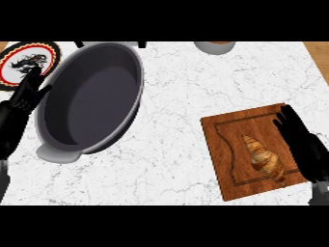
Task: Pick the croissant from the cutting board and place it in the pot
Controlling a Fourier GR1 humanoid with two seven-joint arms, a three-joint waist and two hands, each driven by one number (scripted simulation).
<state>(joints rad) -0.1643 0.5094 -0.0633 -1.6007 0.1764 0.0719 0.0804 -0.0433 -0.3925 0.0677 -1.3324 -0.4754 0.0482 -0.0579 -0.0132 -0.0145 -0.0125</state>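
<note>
A golden-brown croissant [262,157] lies on the wooden cutting board [227,142] at the right of the marble counter. My right hand [302,142] hovers over the board's right edge, just right of the croissant, fingers straight and open, holding nothing. The large dark grey pot [90,101] stands at the left centre, empty, with a grey handle toward me. My left hand [20,103] stays open beside the pot's left wall, fingers pointing up.
A round plate [14,60] with a red and black pattern sits at the far left corner, behind my left hand. A grey bowl-like object [214,46] shows partly at the far edge. Wooden floor lies beyond the counter's right edge.
</note>
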